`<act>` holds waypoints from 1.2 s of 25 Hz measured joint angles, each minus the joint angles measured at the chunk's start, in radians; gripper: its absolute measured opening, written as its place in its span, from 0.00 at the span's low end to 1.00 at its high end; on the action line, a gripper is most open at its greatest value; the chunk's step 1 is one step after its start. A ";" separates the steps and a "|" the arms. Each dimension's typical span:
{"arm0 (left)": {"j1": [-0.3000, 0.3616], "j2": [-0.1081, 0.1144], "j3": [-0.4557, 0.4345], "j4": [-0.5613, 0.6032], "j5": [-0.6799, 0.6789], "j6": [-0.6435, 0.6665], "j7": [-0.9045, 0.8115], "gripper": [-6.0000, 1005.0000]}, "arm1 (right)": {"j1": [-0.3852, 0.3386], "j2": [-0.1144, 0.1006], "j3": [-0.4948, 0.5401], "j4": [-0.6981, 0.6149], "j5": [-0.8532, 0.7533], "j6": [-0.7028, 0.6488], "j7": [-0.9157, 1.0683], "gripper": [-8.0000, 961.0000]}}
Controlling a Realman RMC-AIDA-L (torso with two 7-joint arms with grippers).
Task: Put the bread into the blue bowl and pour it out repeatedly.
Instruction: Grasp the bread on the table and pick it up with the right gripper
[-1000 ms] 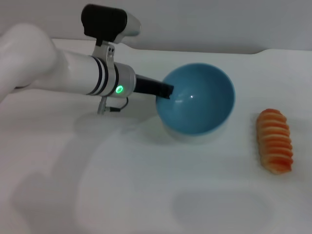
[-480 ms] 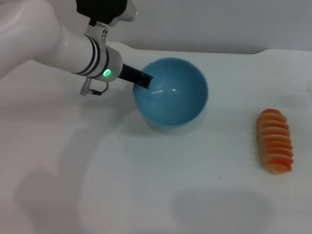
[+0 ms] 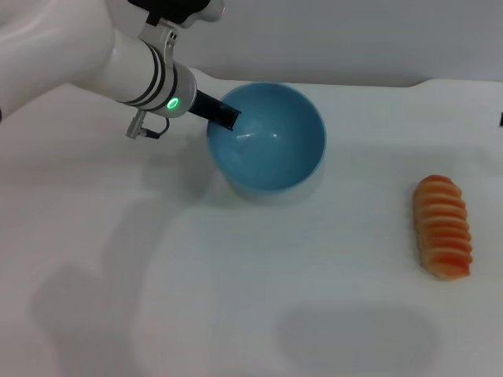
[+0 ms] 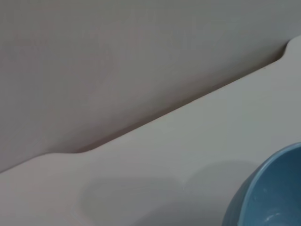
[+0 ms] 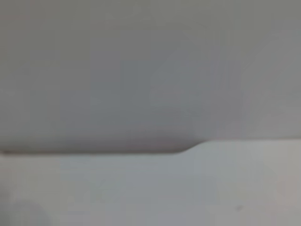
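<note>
Bread [image 3: 444, 228] out on table [image 3: 236, 298], well apart from left gripper [image 3: 226, 116], off to its right and nearer the body. Bowl [image 3: 267, 137] empty, rim clamped in that gripper, mouth tipped toward camera. Judged: pour done, bowl going back upright. Next: set bowl down, fetch bread. Right gripper out of sight.

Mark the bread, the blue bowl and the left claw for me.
bread [image 3: 444, 228], head view, middle ridges.
blue bowl [image 3: 271, 145], head view, inner wall.
left claw [image 3: 224, 116], head view, dark tip at the bowl's rim.
</note>
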 joint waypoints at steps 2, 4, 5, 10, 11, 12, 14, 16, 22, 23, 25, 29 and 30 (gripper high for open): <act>-0.003 0.000 -0.002 0.001 0.001 -0.001 -0.004 0.00 | 0.020 -0.001 0.018 -0.022 -0.063 -0.077 0.040 0.56; -0.008 0.000 -0.003 0.000 0.003 -0.002 -0.006 0.00 | 0.030 -0.001 0.028 -0.035 -0.110 -0.124 0.079 0.56; -0.011 0.001 -0.003 -0.001 0.006 -0.003 -0.006 0.00 | 0.032 -0.001 0.029 -0.039 -0.123 -0.140 0.095 0.56; -0.022 0.001 -0.003 -0.009 0.026 -0.012 -0.007 0.00 | 0.027 -0.001 0.029 -0.034 -0.171 -0.208 0.145 0.55; -0.023 0.001 -0.003 -0.011 0.027 -0.016 -0.007 0.00 | 0.026 0.000 0.026 -0.029 -0.174 -0.211 0.147 0.55; -0.024 0.001 -0.004 -0.011 0.027 -0.021 -0.007 0.00 | 0.024 0.002 0.022 -0.022 -0.174 -0.210 0.147 0.55; -0.024 0.000 -0.004 -0.012 0.027 -0.026 -0.007 0.00 | 0.024 0.005 0.016 0.006 -0.175 -0.203 0.147 0.55; -0.024 -0.001 -0.004 -0.014 0.026 -0.032 -0.008 0.00 | 0.028 0.005 0.015 0.047 -0.173 -0.185 0.139 0.55; -0.019 -0.001 -0.002 -0.020 0.019 -0.052 -0.008 0.00 | 0.047 0.007 -0.012 0.129 -0.168 -0.155 0.130 0.55; -0.017 -0.001 -0.004 -0.021 0.019 -0.052 -0.008 0.00 | 0.049 0.007 -0.017 0.139 -0.168 -0.148 0.130 0.55; -0.015 -0.001 -0.005 -0.023 0.018 -0.052 -0.008 0.00 | 0.054 0.007 -0.023 0.159 -0.167 -0.129 0.129 0.55; -0.014 -0.002 -0.005 -0.027 0.017 -0.052 -0.008 0.00 | 0.077 0.004 -0.024 0.218 -0.163 -0.112 0.131 0.55; -0.013 -0.002 -0.004 -0.027 0.017 -0.052 -0.008 0.00 | 0.087 0.001 -0.025 0.239 -0.164 -0.110 0.131 0.55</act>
